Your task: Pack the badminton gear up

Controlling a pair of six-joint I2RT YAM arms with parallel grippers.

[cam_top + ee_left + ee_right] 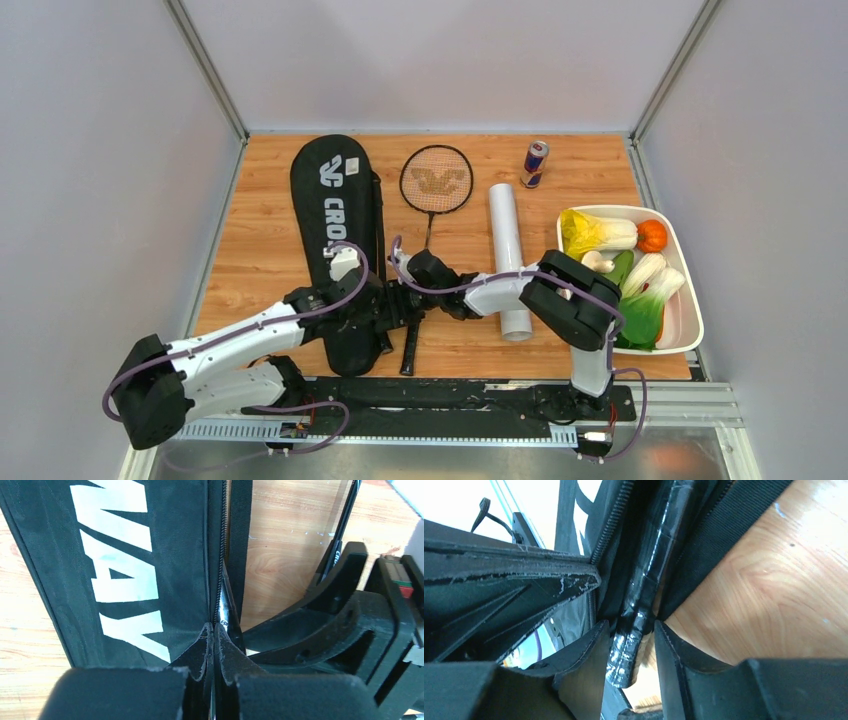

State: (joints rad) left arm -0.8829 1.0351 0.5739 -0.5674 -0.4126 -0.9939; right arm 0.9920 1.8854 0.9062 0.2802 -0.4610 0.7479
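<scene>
Racket handle (634,605) lies lengthwise between the parted right fingers (581,662), beside the racket bag (125,555) edge that the left fingers (199,652) pinch shut.

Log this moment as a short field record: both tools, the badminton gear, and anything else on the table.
left tool: shut, pinching the zipper edge of the racket bag
right tool: open, fingers either side of a black taped racket handle at the bag's opening
racket: outside, right of the bag, head away from the arms
white tube: lying on the table, right of that racket
shuttlecocks: none in view
drink can: upright at the far edge
vegetable tray: far right
</scene>
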